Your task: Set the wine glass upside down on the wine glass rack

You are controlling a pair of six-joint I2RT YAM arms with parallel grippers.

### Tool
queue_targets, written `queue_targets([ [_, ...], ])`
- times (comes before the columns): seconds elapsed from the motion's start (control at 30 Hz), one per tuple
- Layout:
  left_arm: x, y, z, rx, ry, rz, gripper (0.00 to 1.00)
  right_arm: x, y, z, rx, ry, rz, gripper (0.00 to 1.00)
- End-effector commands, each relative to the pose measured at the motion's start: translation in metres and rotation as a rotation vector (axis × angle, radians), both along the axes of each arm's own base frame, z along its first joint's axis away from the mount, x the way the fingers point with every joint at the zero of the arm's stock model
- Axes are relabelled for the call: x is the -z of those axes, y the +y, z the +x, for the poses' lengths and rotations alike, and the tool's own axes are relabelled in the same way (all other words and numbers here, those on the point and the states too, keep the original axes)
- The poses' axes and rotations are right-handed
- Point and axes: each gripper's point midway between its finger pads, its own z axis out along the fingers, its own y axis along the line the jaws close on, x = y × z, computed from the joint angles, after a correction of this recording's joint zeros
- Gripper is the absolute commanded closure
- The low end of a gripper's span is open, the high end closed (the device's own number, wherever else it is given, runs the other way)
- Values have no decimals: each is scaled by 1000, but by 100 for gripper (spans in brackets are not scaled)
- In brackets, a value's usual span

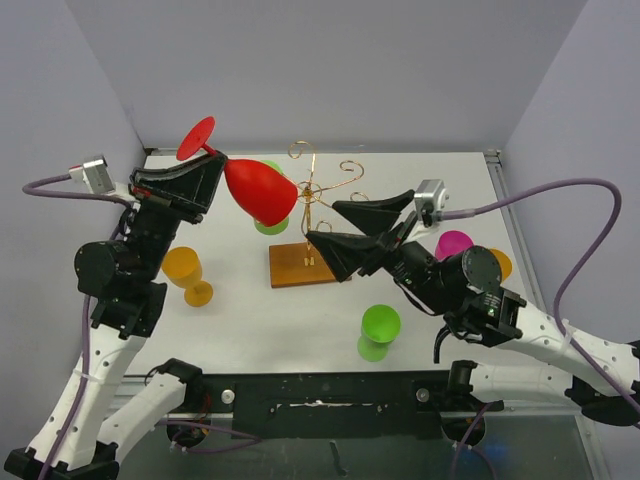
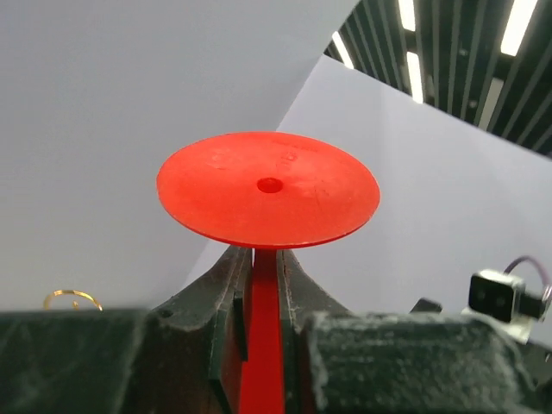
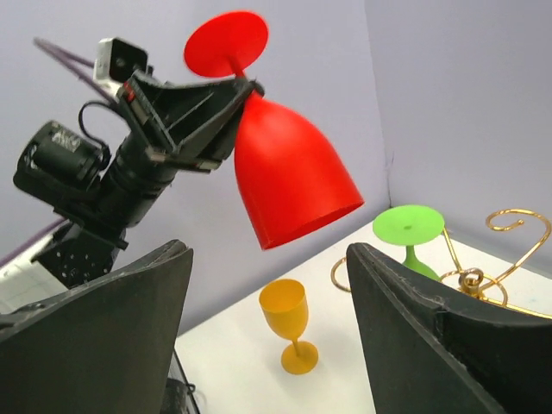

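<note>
A red wine glass [image 1: 260, 190] hangs in the air left of the wine glass rack [image 1: 315, 185], tilted, foot up and bowl mouth down toward the rack. My left gripper [image 1: 213, 162] is shut on its stem. In the left wrist view the round foot [image 2: 269, 188] sits just above the fingertips [image 2: 297, 276], with the stem [image 2: 263, 336] clamped between them. The rack is gold wire on a brown wooden base [image 1: 298, 266]. My right gripper [image 1: 322, 222] stands open in front of the rack, holding nothing. From the right wrist view the red bowl [image 3: 289, 172] hangs above its open fingers [image 3: 129, 319].
A green glass [image 3: 408, 226] stands foot up by the rack's scrolls [image 3: 509, 259]. On the table stand an orange glass [image 1: 186, 272], a green glass [image 1: 380, 330], a magenta glass [image 1: 452, 243] and another orange one [image 1: 500, 262]. Walls close the back and both sides.
</note>
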Motion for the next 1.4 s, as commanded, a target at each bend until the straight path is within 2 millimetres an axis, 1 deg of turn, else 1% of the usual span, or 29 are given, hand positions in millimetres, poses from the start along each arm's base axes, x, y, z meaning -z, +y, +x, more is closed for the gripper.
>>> queue_targets([
  [0.0,-23,-17,-25,-32,-281,285,100,-37,-20,8,70,85,59,27],
  [0.1,-19,-24,-27,-74,-384,450,100,-50,-11,8,49,114,62,27],
  [0.23,-6,-20,-23,-185,-473,641,100,-77,6,-3,-52,112,105,27],
  [0.3,0,-19,-28,-208,-535,702,100,-86,18,-9,-109,115,114,27],
  [0.33,4,-20,-33,-222,-585,740,100,-87,28,-11,-137,121,107,27],
  [0.4,8,-18,-40,-251,-651,782,100,-90,41,-16,-187,128,96,27],
  [0.47,10,-13,-43,-295,-676,793,100,-90,50,-17,-213,151,87,27],
  [0.57,12,-9,-53,-328,-729,796,100,-86,59,-12,-207,191,71,29],
  [0.7,15,-10,-60,-329,-766,813,100,-85,67,-9,-218,226,58,32],
  [0.77,17,-11,-61,-322,-779,822,100,-84,71,-7,-224,228,50,36],
  [0.83,18,-13,-61,-311,-787,831,100,-85,71,-3,-215,246,49,40],
  [0.93,20,-16,-63,-293,-800,840,100,-83,69,10,-221,305,60,46],
  [1.07,20,-18,-66,-281,-816,835,100,-70,72,26,-272,409,65,53],
  [1.13,21,-19,-66,-274,-817,837,100,-65,77,28,-303,428,54,55],
  [1.23,20,-20,-65,-273,-814,838,100,-63,82,24,-341,430,40,55],
  [1.3,20,-19,-63,-280,-808,839,100,-64,81,23,-346,423,46,55],
  [1.37,20,-16,-59,-303,-789,836,100,-68,75,23,-328,413,67,54],
])
